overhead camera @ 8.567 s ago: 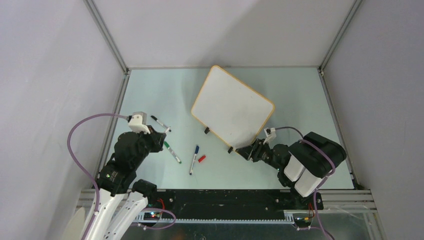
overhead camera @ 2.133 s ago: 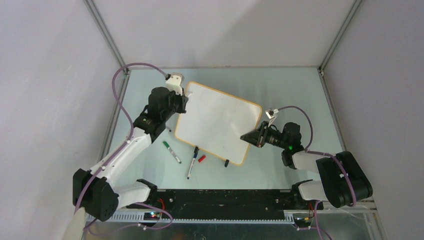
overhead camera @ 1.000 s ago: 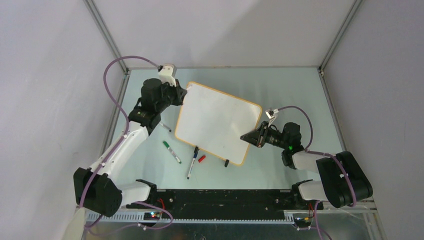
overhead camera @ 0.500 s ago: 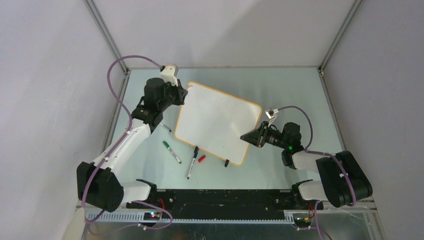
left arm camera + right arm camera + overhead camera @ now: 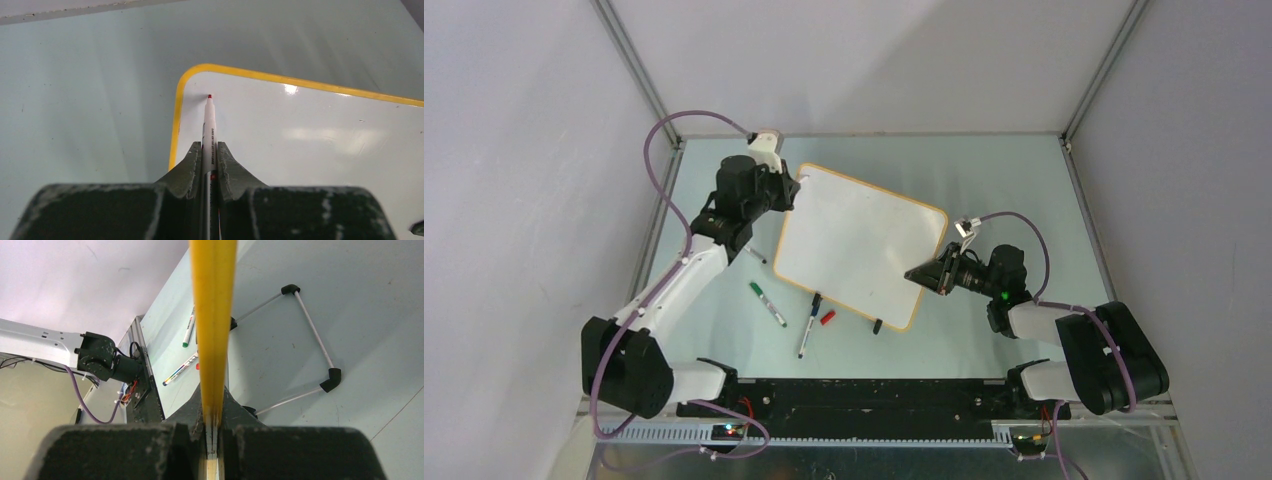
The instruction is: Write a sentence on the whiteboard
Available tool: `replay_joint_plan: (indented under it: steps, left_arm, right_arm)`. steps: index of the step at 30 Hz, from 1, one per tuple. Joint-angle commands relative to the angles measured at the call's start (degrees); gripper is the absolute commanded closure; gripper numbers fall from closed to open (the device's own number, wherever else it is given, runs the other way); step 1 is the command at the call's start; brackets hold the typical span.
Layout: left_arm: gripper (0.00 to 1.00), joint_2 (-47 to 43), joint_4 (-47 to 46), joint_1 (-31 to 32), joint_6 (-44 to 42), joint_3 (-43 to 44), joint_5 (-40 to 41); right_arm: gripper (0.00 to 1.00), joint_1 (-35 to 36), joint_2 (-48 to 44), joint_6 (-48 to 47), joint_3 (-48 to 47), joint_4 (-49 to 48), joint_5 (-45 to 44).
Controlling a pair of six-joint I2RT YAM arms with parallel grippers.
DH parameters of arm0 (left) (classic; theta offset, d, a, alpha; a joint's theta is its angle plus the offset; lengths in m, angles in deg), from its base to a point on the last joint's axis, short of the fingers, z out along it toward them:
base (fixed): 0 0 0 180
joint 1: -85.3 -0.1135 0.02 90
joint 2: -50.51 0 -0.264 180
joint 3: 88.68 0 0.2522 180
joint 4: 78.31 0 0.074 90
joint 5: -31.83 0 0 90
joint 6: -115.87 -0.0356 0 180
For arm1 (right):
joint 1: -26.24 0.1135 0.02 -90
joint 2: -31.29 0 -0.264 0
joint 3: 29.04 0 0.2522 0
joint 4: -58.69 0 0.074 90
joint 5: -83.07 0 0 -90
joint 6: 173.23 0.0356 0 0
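Observation:
The whiteboard [image 5: 859, 245] lies at the table's middle, its white face [image 5: 310, 135] blank; no sentence shows on it. My left gripper [image 5: 786, 190] is shut on a red-tipped marker [image 5: 208, 125]. The marker's tip sits at the board's far left corner, just inside the yellow frame [image 5: 176, 120]. My right gripper [image 5: 921, 274] is shut on the board's right edge. That edge [image 5: 212, 315] runs as a yellow strip straight out from between the jaws of my right gripper [image 5: 212, 400]. The board's wire stand [image 5: 312, 330] shows underneath.
A green marker [image 5: 768, 304], a blue marker [image 5: 811, 320] and a red cap [image 5: 827, 318] lie on the table just below the board's near edge. Another marker [image 5: 757, 257] peeks out beside my left arm. Enclosure walls stand close on the left, back and right.
Since the earliest frame the board has turned and shifted left, and my left arm has reached to its far corner with the marker. Over the last second the left wrist shifted only slightly.

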Motion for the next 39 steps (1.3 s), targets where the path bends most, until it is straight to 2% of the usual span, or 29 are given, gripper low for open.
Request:
replay_joint_plan:
  steps: [1, 39]
  left_arm:
    - [1.00, 0.3, 0.3, -0.1, -1.3, 2.4, 0.6]
    - [1.00, -1.0, 7.8, 2.6, -5.6, 2.5, 3.7]
  right_arm:
    - [1.00, -0.1, -0.2, -2.6, -0.2, -4.0, -0.6]
    - [1.00, -0.2, -0.8, -2.9, -0.2, -3.1, -0.6]
